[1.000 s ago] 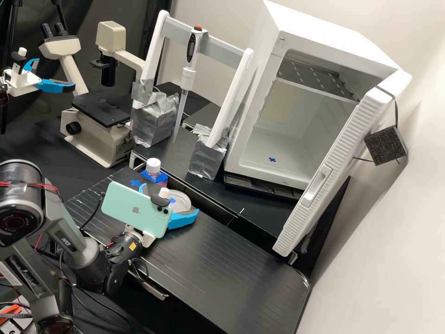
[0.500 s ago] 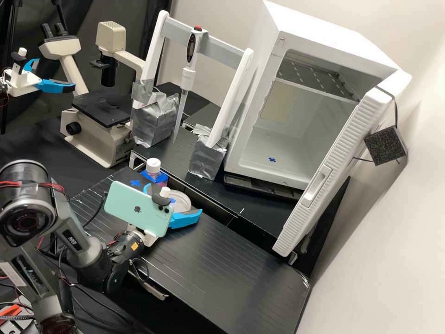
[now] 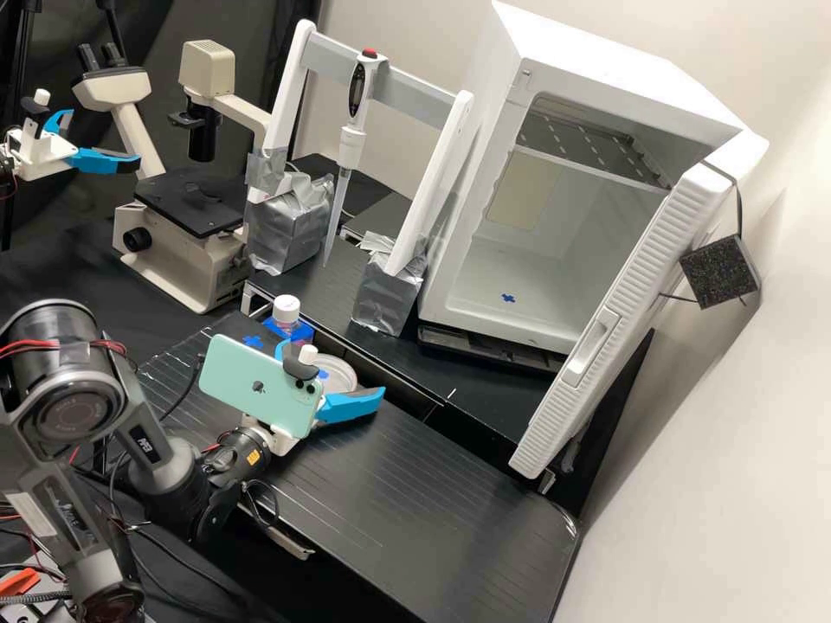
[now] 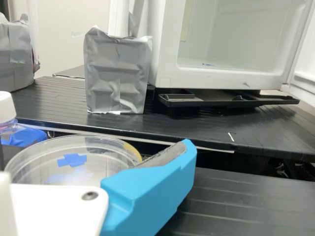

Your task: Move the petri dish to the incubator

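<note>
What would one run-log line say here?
Gripper at petri dish | jaws open either side | dish on black bench | incubator door open

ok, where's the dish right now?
High view: left of centre on the near, lower level of the black bench, between the gripper's blue fingers, close to the white-capped bottle. The dish isn't in the incubator.

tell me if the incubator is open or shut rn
Open. The incubator has its ribbed door swung out to one side, leaving the shelf and the blue mark on its floor in plain sight.
</note>
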### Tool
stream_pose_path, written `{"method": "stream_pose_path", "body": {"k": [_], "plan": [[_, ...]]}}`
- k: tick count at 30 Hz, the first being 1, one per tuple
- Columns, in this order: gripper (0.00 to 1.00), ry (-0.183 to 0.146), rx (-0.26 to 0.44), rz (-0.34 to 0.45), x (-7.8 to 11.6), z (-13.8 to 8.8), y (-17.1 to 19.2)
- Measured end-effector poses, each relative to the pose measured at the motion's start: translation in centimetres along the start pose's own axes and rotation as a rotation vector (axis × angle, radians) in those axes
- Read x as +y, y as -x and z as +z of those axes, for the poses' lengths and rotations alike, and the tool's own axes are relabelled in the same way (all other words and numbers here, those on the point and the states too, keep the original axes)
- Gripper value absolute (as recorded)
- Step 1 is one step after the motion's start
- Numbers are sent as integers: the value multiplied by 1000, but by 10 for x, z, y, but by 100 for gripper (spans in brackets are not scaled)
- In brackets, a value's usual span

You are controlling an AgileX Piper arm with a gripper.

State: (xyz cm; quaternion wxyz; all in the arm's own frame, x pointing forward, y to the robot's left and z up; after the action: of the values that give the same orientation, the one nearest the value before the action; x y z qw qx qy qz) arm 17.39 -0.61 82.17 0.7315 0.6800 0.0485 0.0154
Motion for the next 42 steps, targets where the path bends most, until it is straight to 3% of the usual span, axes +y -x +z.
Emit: {"method": "stream_pose_path", "body": {"k": [9, 14, 27, 31, 36, 39, 42], "plan": [[100, -8, 26, 0, -2, -2, -1], [100, 3, 34, 2, -3, -3, -3], [100, 31, 11, 14, -5, -2, -8], [100, 23, -1, 23, -5, -1, -9], [100, 42, 3, 8, -5, 0, -10], [100, 72, 44, -37, -5, 0, -8], [100, 65, 47, -46, -1, 3, -4]]}}
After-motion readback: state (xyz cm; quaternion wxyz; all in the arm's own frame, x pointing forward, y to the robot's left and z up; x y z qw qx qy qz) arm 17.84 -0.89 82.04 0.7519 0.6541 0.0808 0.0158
